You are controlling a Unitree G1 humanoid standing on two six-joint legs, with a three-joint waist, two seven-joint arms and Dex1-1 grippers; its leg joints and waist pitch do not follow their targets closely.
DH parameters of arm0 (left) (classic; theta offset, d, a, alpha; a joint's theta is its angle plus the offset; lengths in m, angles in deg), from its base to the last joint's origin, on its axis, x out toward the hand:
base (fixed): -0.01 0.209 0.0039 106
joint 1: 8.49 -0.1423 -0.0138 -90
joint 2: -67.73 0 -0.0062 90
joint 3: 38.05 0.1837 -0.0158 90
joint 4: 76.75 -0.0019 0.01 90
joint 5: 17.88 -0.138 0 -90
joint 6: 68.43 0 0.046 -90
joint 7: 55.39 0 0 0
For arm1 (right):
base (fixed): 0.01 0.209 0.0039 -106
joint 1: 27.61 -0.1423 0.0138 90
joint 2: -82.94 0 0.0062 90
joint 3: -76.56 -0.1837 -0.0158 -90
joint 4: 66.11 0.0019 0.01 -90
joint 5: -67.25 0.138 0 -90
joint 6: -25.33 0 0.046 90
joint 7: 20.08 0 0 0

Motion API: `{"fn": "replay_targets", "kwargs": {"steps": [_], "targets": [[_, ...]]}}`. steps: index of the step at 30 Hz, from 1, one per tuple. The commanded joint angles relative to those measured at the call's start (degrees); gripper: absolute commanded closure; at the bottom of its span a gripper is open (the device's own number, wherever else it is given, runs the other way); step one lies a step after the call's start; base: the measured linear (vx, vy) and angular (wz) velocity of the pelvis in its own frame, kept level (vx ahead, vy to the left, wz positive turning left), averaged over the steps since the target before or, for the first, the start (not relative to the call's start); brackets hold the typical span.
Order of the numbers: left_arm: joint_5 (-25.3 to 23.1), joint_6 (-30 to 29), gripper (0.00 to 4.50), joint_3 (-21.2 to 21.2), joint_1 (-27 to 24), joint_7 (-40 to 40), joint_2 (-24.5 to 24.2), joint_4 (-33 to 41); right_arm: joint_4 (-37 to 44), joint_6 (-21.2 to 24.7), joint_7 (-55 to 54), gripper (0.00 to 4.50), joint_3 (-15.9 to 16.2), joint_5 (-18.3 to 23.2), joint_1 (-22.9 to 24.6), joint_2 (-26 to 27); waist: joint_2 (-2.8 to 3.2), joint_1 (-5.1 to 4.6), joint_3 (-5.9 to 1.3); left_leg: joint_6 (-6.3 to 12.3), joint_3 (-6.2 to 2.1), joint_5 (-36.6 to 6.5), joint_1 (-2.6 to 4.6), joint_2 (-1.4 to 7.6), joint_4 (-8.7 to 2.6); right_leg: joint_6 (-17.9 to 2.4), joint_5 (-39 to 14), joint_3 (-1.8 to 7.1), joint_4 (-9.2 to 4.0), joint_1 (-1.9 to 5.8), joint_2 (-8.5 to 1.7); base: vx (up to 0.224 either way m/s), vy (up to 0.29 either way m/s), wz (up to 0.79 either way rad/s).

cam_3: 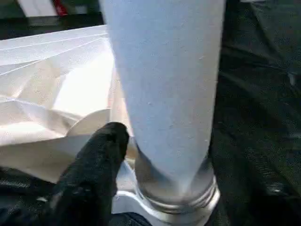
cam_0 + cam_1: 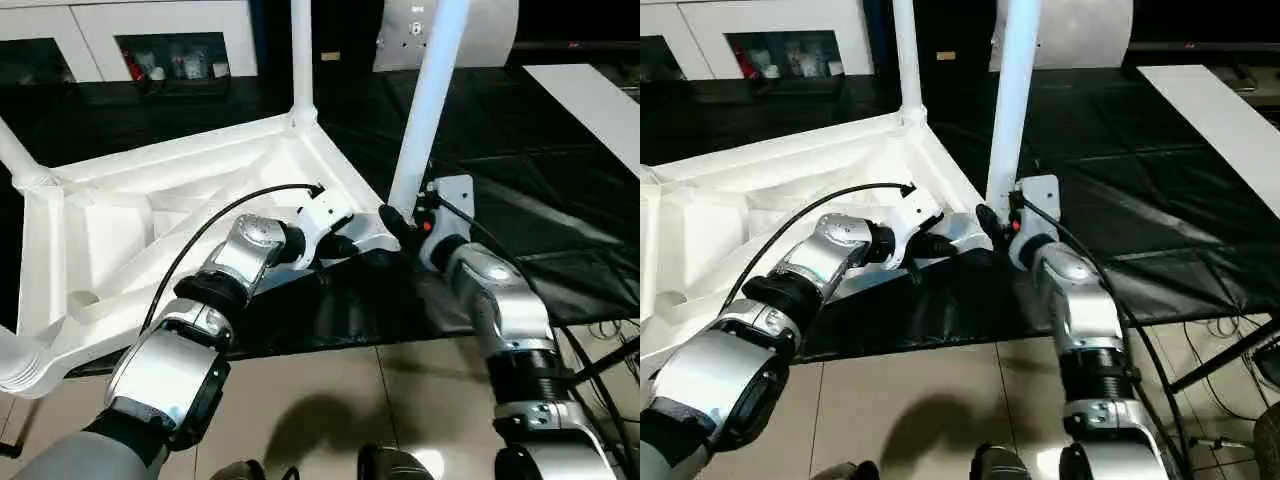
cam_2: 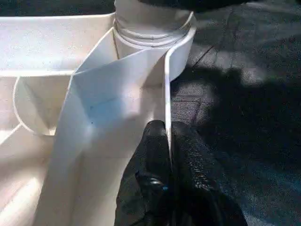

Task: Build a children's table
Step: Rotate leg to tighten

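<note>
**Two grippers on one corner, the near leg standing in its socket**

Two legs stand up from the top (image 2: 190, 215) as we look down, and a third angles off its far-left corner. The top lies underside up on the black pad (image 2: 520, 190), ribs showing. Everything now happens at its near-right corner.

Our left gripper (image 3: 168, 155) has its black fingers pinched narrow on the thin rim wall of the top, just beside that corner socket (image 3: 155, 28). That looks a sound place to hold: the wall is stiff, thin enough to clamp, and close to the joint, so we judge it steadies the top against twisting.

Our right gripper (image 2: 405, 225) is down at the foot of the near leg (image 2: 425, 110), right at the socket. One black finger (image 1: 96, 165) lies beside the tube; the other is hidden behind it, so we cannot tell how the jaws stand or whether they truly clasp.

The leg rises steeply out of the corner, tilting slightly right, its flared collar sitting in the socket. We reckon it is light, hollow plastic, rigid but smooth and slippery, so a low hold near the collar beats a high one, where the taper would let it slide. The whole table should be light and could skid on the pad if pushed sideways.
</note>
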Motion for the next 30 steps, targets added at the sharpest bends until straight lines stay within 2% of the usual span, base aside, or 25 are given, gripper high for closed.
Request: {"fn": "replay_targets", "kwargs": {"steps": [1, 4, 5, 6, 7, 9, 11, 12, 16, 17, 21, 22, 27, 30], "targets": [[0.37, 2.78, 4.50, 0.72, -0.23, -2.33, -0.16, 2.32, 1.05, -1.75, 8.73, 1.12, 5.46, 1.48, 2.02, -1.46, -0.72, 0.52, -4.50, 6.96, -0.92, -11.46, 0.88, 2.10, -3.19, -13.23, -14.76, 1.89, -3.50, 3.51, -2.72, 0.000, 0.000, 0.00], [0.69, 5.70, 4.50, 1.37, -1.59, -6.94, -1.92, 3.24, 1.98, -3.26, 15.33, 0.99, 4.26, 3.82, 3.64, -4.99, -0.61, 0.82, -4.45, 8.14, -0.86, -11.56, 0.76, 2.17, -3.12, -13.76, -13.95, 1.95, -3.46, 3.69, -2.77, 0.000, 0.000, 0.00], [0.90, 6.94, 4.50, 1.74, -2.26, -9.65, -2.89, 3.70, 2.09, -4.02, 18.08, 0.92, 3.90, 4.20, 4.06, -6.97, -0.36, 0.92, -4.49, 8.20, -0.92, -11.27, 0.77, 2.27, -3.12, -14.16, -13.58, 1.96, -3.30, 3.69, -2.82, 0.000, 0.000, 0.00], [0.80, 7.61, 4.50, 2.01, -2.51, -10.60, -3.33, 3.84, 2.07, -4.70, 19.18, 0.67, 4.11, 3.91, 4.24, -7.95, -0.49, 0.96, -4.52, 8.13, -0.91, -11.24, 0.70, 2.25, -3.11, -14.16, -13.55, 1.92, -3.33, 3.72, -2.75, 0.000, 0.000, 0.00], [0.98, 7.97, 4.50, 2.36, -3.06, -12.92, -4.11, 4.36, 2.16, -5.63, 21.74, 0.59, 4.73, 3.49, 4.62, -9.92, -0.30, 1.01, -4.48, 7.90, -0.88, -11.65, 0.86, 2.29, -3.14, -14.41, -13.69, 1.93, -3.32, 3.60, -2.68, 0.000, 0.000, 0.00], [1.19, 8.60, 4.50, 2.72, -3.67, -15.48, -4.98, 4.96, 2.24, -6.58, 24.82, 0.59, 5.45, 3.15, 5.06, -12.18, -0.35, 1.39, -4.40, 7.31, -0.83, -12.29, 1.03, 2.46, -3.21, -14.84, -14.06, 1.98, -3.29, 3.52, -2.63, 0.000, 0.000, 0.00], [2.60, 10.52, 4.50, 3.19, -4.94, -21.61, -6.56, 6.69, 2.08, -8.07, 32.44, 0.59, 6.85, 3.81, 5.73, -16.99, -0.33, 1.62, -4.42, 7.06, -0.79, -12.63, 1.15, 2.62, -3.25, -14.99, -13.89, 1.94, -3.24, 3.58, -2.50, 0.000, 0.000, 0.00], [2.60, 10.52, 4.50, 3.19, -4.94, -21.61, -6.56, 6.69, 2.08, -8.07, 32.44, 0.59, 6.85, 3.81, 5.73, -16.99, -0.25, 1.91, -4.42, 7.07, -0.78, -12.74, 1.34, 2.78, -3.27, -15.30, -13.57, 1.95, -3.16, 3.56, -2.53, 0.000, 0.000, 0.00], [2.54, 12.87, 4.50, 5.27, -6.41, -28.87, -8.83, 8.50, 1.74, -8.83, 40.90, 0.59, 7.59, 6.41, 5.70, -19.88, -0.18, 2.99, -4.62, 7.23, -0.56, -12.44, 1.33, 2.95, -3.23, -15.76, -12.95, 2.01, -2.85, 3.56, -2.64, 0.000, 0.000, 0.00], [2.62, 13.24, 4.50, 5.49, -6.62, -29.94, -9.27, 8.74, 1.61, -8.74, 43.21, 0.76, 7.98, 7.05, 5.61, -20.47, -0.15, 3.16, -4.57, 7.07, -0.55, -12.37, 1.32, 3.01, -3.22, -15.87, -12.83, 2.03, -2.80, 3.46, -2.64, 0.000, 0.000, 0.00], [3.11, 13.84, 4.50, 5.53, -7.07, -32.10, -9.81, 9.52, 0.49, -9.65, 46.80, 0.98, 8.78, 8.02, 4.98, -21.33, -0.21, 4.03, -4.72, 6.39, -0.50, -12.31, 1.51, 3.14, -3.21, -15.83, -13.19, 2.10, -2.70, 3.39, -2.77, 0.000, 0.000, 0.00], [3.11, 13.84, 4.50, 5.53, -7.07, -32.10, -9.81, 9.52, 0.49, -9.65, 46.80, 0.98, 8.78, 8.02, 4.98, -21.33, -0.21, 4.03, -4.72, 6.39, -0.50, -12.31, 1.51, 3.14, -3.21, -15.83, -13.19, 2.10, -2.70, 3.39, -2.77, 0.000, 0.000, 0.00], [4.08, 13.49, 4.50, 5.76, -8.15, -34.49, -10.15, 11.72, -0.69, -7.00, 51.82, 1.63, 10.17, 9.53, 3.87, -21.73, -0.37, 4.32, -4.82, 6.29, -0.58, -11.47, 1.30, 3.06, -3.16, -15.72, -13.21, 2.06, -2.54, 3.58, -2.84, 0.000, 0.000, 0.00], [4.28, 13.71, 4.50, 5.82, -8.27, -34.86, -10.30, 11.94, -1.12, -6.54, 53.52, 1.85, 10.81, 9.74, 3.56, -22.07, -0.35, 4.38, -4.83, 6.28, -0.53, -11.34, 1.39, 3.05, -3.08, -15.56, -13.59, 2.06, -2.55, 3.42, -2.77, 0.000, 0.000, 0.00]]}}
